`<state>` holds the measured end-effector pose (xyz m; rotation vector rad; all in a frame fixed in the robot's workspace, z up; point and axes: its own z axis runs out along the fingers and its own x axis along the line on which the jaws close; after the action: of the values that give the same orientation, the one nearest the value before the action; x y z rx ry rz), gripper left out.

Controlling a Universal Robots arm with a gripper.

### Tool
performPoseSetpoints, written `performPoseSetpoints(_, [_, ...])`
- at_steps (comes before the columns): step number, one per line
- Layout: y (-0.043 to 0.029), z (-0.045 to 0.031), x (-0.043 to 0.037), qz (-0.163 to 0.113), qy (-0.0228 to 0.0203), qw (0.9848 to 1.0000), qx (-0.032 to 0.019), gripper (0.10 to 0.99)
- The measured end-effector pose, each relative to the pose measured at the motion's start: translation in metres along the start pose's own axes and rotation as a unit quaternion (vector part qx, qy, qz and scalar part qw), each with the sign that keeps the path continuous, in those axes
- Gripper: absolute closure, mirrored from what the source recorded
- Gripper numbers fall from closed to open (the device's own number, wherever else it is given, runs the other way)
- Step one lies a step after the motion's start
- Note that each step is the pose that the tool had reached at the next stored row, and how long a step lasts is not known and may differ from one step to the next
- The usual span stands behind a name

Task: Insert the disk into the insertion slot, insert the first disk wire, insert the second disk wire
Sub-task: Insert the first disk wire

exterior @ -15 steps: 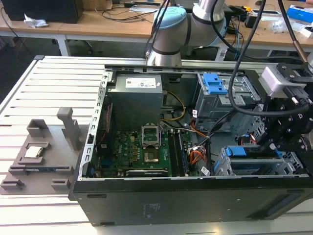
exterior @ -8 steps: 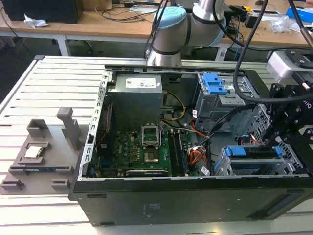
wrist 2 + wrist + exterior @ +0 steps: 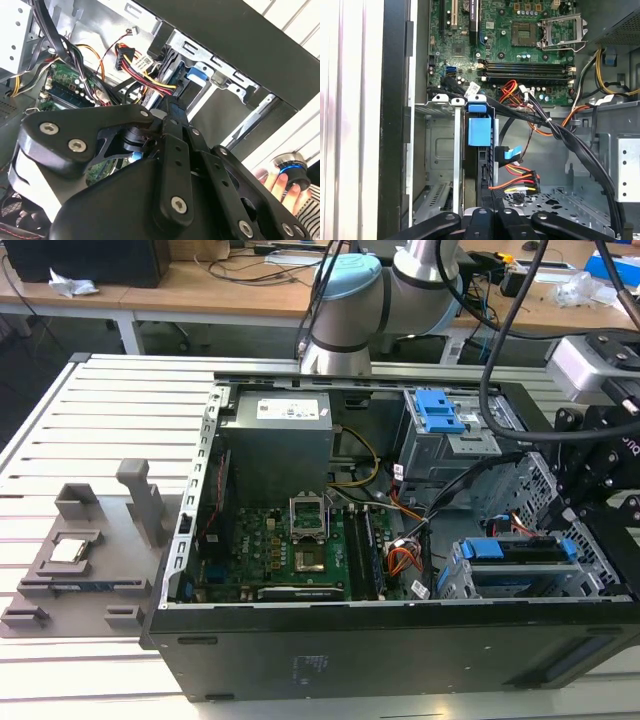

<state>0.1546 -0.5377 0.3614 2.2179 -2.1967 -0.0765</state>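
At slot [image 3: 440, 145], hand [image 3: 495, 217] shut, not on disk [image 3: 479, 131]

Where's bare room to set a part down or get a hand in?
Bare: the slatted table at the exterior view's left of the case, beyond the grey fixture, and the strip on its near side. Crowded: the cable bundle between motherboard and insertion slot, which holds the disk.

The disk [image 3: 525, 550] lies in the insertion slot [image 3: 455, 582], near the motherboard [image 3: 270, 545].
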Motion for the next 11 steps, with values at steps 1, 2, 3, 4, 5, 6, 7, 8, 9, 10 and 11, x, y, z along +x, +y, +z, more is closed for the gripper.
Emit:
performPoseSetpoints(1, [0.0001,-0.0011,0.0000,0.000,0.0002,1.0000,0.0000,0.980])
performPoseSetpoints(2, [0.0001,-0.0016,0.0000,0.000,0.0001,1.0000,0.0000,0.980])
performPoseSetpoints(3, [0.0001,-0.0019,-0.0001,0.000,0.0000,1.0000,0.0000,0.980])
performPoseSetpoints(4, [0.0001,-0.0019,-0.0001,0.000,-0.0001,1.0000,0.0000,0.980])
performPoseSetpoints(5, [0.0001,-0.0021,-0.0001,0.000,0.0001,1.0000,0.0000,0.980])
performPoseSetpoints(6, [0.0001,-0.0022,-0.0001,0.000,0.0001,1.0000,0.0000,0.980])
performPoseSetpoints(7, [0.0001,-0.0022,-0.0001,0.000,0.0001,1.0000,0.0000,0.980])
performPoseSetpoints(8, [0.0001,-0.0023,-0.0001,0.000,0.0001,1.0000,0.0000,0.980])
performPoseSetpoints(9, [0.0001,-0.0023,-0.0001,0.000,0.0001,1.0000,0.0000,0.980])
performPoseSetpoints(10, [0.0001,-0.0024,-0.0001,0.000,0.0001,1.0000,0.0000,0.980])
performPoseSetpoints(11, [0.0001,-0.0024,-0.0001,0.000,0.0001,1.0000,0.0000,0.980])
